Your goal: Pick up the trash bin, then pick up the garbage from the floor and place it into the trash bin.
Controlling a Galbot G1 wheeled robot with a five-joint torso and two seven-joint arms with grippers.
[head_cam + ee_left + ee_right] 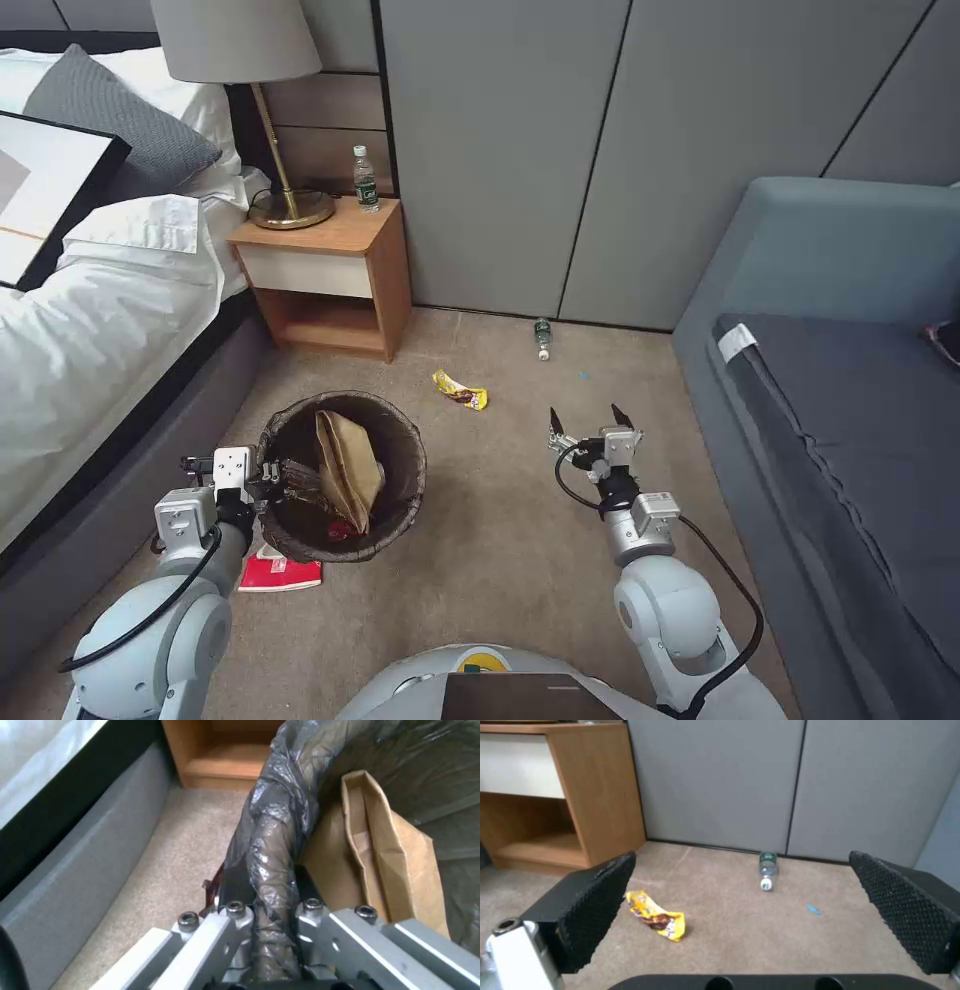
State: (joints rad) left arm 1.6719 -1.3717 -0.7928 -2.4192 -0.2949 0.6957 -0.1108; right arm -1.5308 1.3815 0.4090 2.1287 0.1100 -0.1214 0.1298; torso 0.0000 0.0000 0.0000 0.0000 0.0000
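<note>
While the robot stands on beige carpet between a bed and a sofa, things lie thus, left to right:
Room: white-sheeted bed (90,330) on the left, wooden nightstand (330,275) against the grey panelled wall, grey-blue sofa (840,400) on the right.
Nightstand top: one lamp (270,110), one upright bottle (366,180).
Left gripper (285,478): fingers closed on the near-left rim of the trash bin (400,440); in the left wrist view the dark bag folded over the rim runs between the fingers (235,915).
Bin contents: one brown paper bag (348,465) standing just beyond the left fingers, something small and red at the bottom.
Red packet (280,573): one, flat on the carpet, below the left gripper and partly under the bin.
Yellow wrapper (460,390): one, on the carpet between the bin and the right fingers, ahead of the right gripper's left finger.
Plastic bottle (542,338): one, on its side near the wall, well ahead of the right fingers.
Right gripper (591,418): fingers spread wide, holding nothing, above bare carpet.
Blue speck (813,909): one, on the carpet ahead of the right fingers.
</note>
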